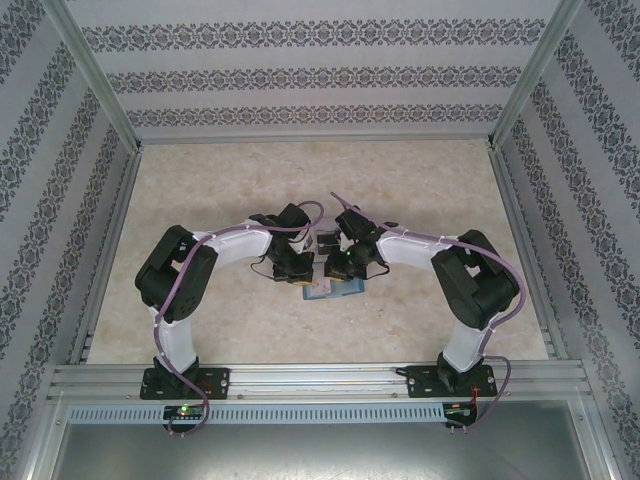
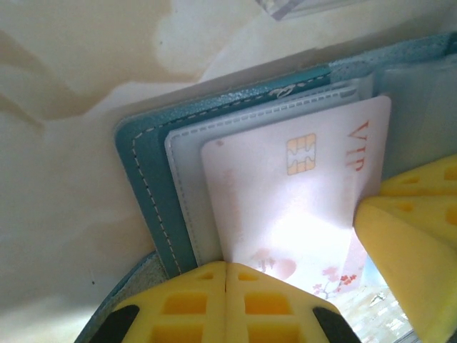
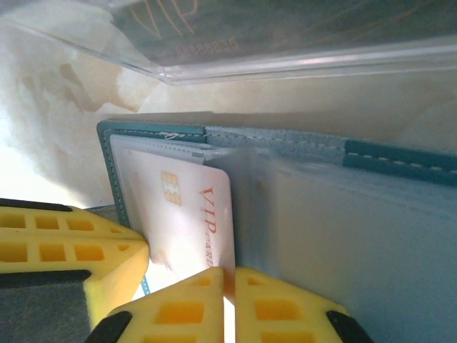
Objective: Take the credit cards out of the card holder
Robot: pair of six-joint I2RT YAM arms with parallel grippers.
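Left gripper (image 1: 292,268) and right gripper (image 1: 347,266) meet over the card holder (image 1: 332,290), which lies open on the tabletop (image 1: 250,180) between the arms, its long axis apparently left to right. Left wrist view: the left gripper (image 2: 226,286) has its fingers pressed together at the holder's near edge; what they pinch cannot be told. Right wrist view: the right gripper (image 3: 228,300) appears clamped on the edge of a credit card (image 3: 186,214) whose long axis runs from the chip end, beside the stitched border, toward the fingers. Extraction is under way; next, likely a pull to the right, across that axis, with the holder kept pinned.
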